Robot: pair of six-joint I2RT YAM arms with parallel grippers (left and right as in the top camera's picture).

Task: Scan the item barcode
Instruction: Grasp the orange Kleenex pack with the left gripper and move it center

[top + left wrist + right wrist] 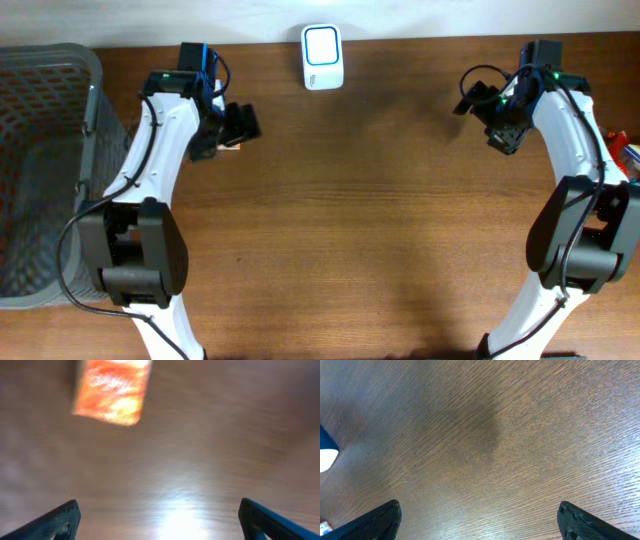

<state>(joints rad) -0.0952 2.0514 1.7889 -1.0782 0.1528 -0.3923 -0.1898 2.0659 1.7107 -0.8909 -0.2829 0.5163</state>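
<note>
lying on the table (380,220) just ahead of the left gripper (160,520), the orange packet (111,391) looks light, thin and likely slick, best pinched across its narrow sides, while that gripper and the right gripper (480,520) both hang with jaws wide apart, empty.

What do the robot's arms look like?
The left arm and right arm are white curved shells with chunky black joints. Thin black cables loop along each. The left has a blue bit near its wrist, the right a tiny green light. Their fingers are dark.
</note>
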